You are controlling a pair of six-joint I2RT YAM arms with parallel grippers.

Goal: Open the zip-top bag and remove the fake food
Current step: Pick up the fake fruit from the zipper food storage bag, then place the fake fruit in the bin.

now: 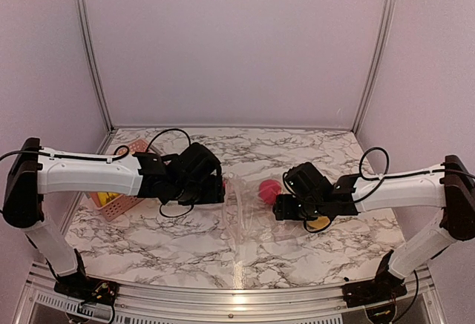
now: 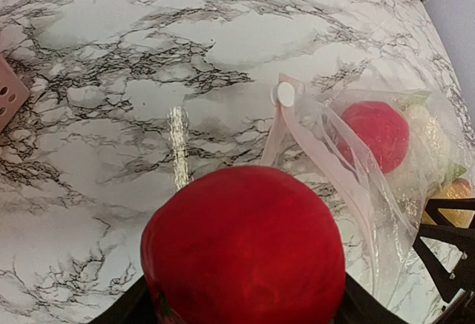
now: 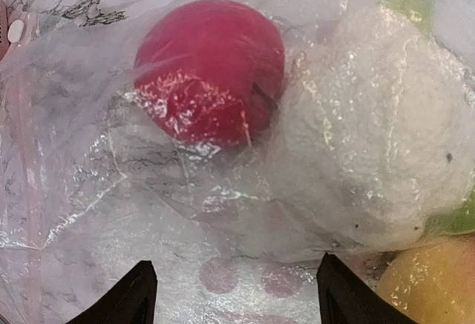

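Now, left tool (image 1: 215, 184) pinches a red fake fruit (image 2: 245, 253) beside the zip-top bag (image 3: 89, 213).
Right tool (image 3: 236, 294) spread over that bag.

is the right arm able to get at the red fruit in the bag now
Probably not directly: the red fruit lies inside the zip-top bag, under plastic film below the right end effector, whose open jaws would likely meet plastic first.

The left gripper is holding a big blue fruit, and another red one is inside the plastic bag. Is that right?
Not quite. The fruit in the left gripper is red, not blue: the left wrist view shows the red fruit sitting between its fingers. The rest is right: another red piece lies inside the zip-top bag on the table.
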